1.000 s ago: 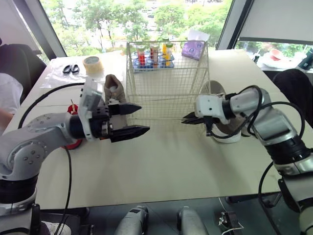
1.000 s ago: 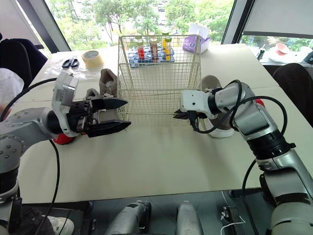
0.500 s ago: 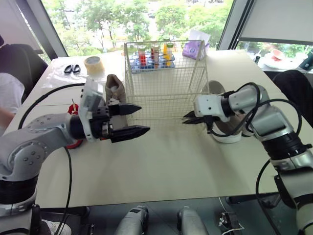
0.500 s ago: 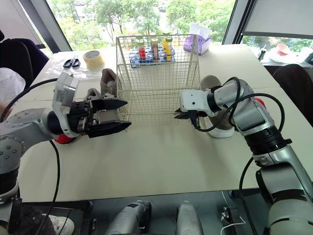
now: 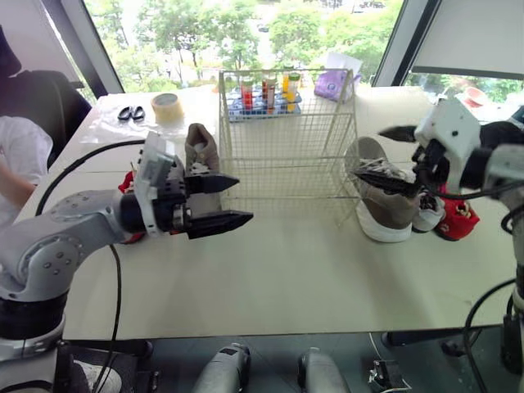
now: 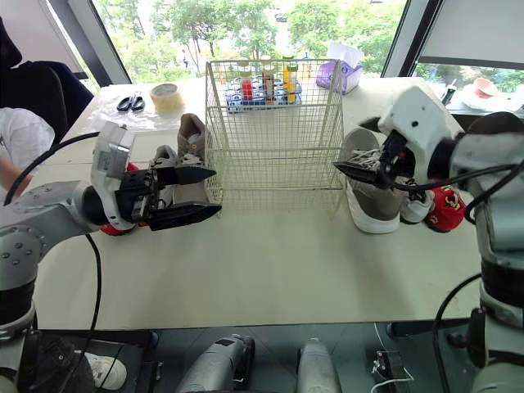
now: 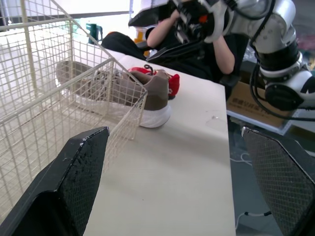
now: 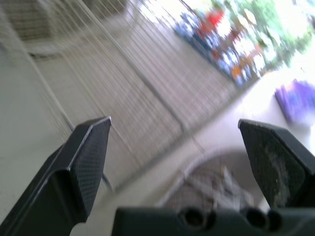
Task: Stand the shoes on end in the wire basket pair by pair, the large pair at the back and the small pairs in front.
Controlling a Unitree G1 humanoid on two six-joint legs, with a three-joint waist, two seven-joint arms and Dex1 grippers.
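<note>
1. The wire basket (image 5: pixel 286 139) has its top free and its inside free room; its mesh walls bar every side.
2. At its 6 o'clock the counter (image 5: pixel 286 270) lies bare and wide.
3. At 3 o'clock a large brown shoe (image 5: pixel 385 205) lies just beside the wall, with the right end effector (image 5: pixel 368 151) over it, fingers spread.
4. At 9 o'clock a brown shoe (image 5: pixel 197 147) and the spread left end effector (image 5: pixel 244 200) crowd the wall.
5. At 12 o'clock a tube rack (image 5: pixel 264 97) stands close behind.

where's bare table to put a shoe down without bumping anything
Bare: the front strip of the table, between the left gripper and the brown shoe, and inside the wire basket. Crowded: shoes left of the basket, red shoe right, bottle rack behind.
</note>
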